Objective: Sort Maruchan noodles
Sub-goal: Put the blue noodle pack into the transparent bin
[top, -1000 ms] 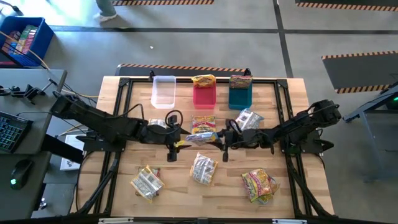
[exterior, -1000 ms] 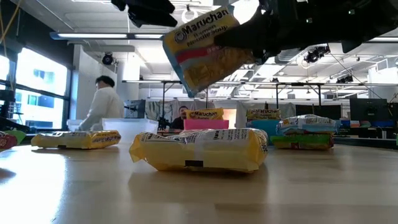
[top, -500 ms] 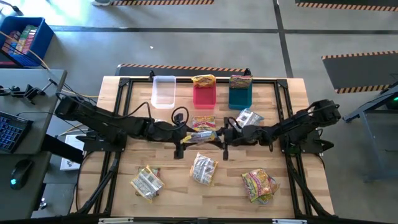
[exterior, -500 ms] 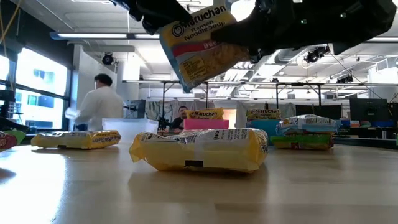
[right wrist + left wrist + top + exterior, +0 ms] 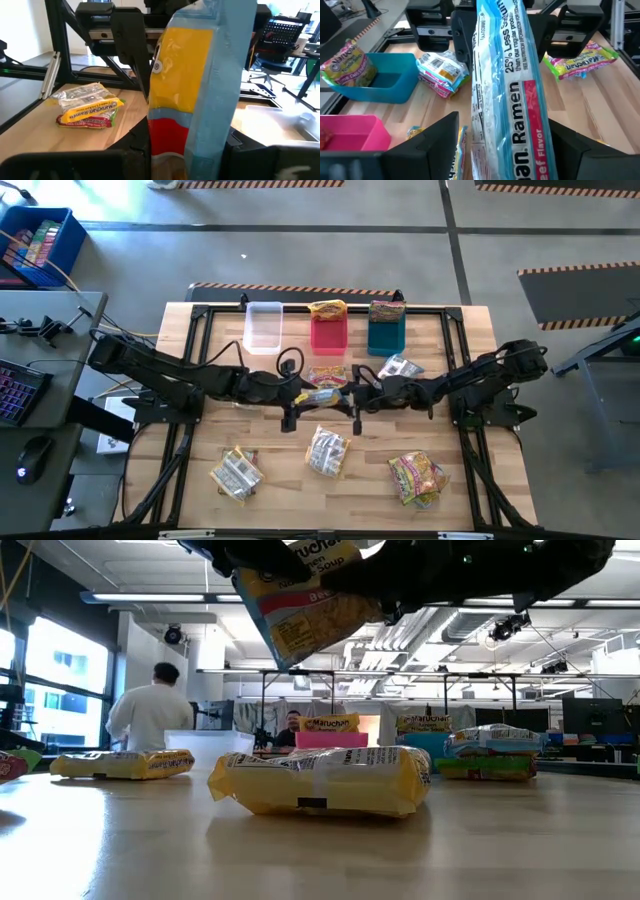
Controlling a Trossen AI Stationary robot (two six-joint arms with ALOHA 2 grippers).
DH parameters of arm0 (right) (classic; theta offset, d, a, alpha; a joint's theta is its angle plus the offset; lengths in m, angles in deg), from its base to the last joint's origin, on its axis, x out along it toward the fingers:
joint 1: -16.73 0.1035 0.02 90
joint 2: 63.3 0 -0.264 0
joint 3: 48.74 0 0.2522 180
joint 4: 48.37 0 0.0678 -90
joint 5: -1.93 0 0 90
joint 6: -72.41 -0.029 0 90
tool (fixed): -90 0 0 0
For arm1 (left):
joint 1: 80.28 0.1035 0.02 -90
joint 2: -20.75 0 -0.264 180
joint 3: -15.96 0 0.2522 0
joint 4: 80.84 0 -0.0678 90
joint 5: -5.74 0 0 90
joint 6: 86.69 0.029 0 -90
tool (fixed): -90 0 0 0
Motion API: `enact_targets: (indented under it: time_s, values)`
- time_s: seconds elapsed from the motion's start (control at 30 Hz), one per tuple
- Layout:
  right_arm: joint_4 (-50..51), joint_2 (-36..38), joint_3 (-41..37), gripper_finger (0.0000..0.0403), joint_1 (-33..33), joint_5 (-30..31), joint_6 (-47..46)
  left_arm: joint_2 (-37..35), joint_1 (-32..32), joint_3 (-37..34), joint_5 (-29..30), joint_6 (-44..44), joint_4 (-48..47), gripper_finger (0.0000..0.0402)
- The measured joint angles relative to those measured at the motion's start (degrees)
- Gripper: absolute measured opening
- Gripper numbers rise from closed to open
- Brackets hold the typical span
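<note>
A Maruchan noodle packet (image 5: 322,396), pale blue and white with a yellow and red face, hangs in the air over the table's middle, between both arms. My right gripper (image 5: 357,396) is shut on it from the right. My left gripper (image 5: 292,399) is open at the packet's left end, one finger on each side (image 5: 502,130) with a gap showing. The low view shows the packet (image 5: 305,600) high above the table. Other packets lie flat on the wood: one silvery (image 5: 401,368), one under the held packet (image 5: 327,376), and three near the front (image 5: 327,450). My right gripper pinches the packet's right end (image 5: 170,135) between its two fingers, one on each flat face. The fingers come in level from the table's right, along the packet. The packet is lifted clear and stands on edge, slightly tilted.
At the far edge stand a clear bin (image 5: 263,326), a red bin (image 5: 328,332) with a yellow packet on top (image 5: 327,309) and a teal bin (image 5: 386,334) topped by another packet (image 5: 386,310). Packets lie front left (image 5: 237,473) and front right (image 5: 417,477). A person stands beyond the table (image 5: 150,715).
My left gripper has moved toward the table's right until its fingers stand on either side of the packet's left end. My right gripper has raised the packet and carried it slightly toward the left.
</note>
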Motion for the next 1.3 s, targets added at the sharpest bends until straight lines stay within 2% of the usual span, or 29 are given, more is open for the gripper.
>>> enact_targets:
  time_s: [0.23, 0.7, 0.97, 1.07, 1.3]
  values:
    - [3.11, 0.0, 2.15, 0.0099, -2.34, -3.73, -0.31, -0.07, 0.12, 0.0, -0.19, 0.0, -0.52, 0.0213]
    - [10.33, 0.07, 3.61, 0.0099, -2.81, -4.9, -3.26, 0.02, -0.01, -0.04, -0.91, 2.96, -1.48, 0.0085]
    - [10.65, 0.0, 3.61, 0.0101, -2.83, -2.58, -2.28, -0.01, 0.63, 0.05, -1.37, 6.59, -3.84, 0.0075]
    - [10.55, -0.01, 3.59, 0.0119, -2.85, -1.16, -1.9, -0.88, 1.5, 0.11, -1.48, 8.55, -5.64, 0.0073]
    - [11.51, 0.0, 3.31, 0.0194, -2.86, 4.63, -1.66, -6.64, 5.55, -0.09, -1.15, 11.27, -15.33, 0.0064]
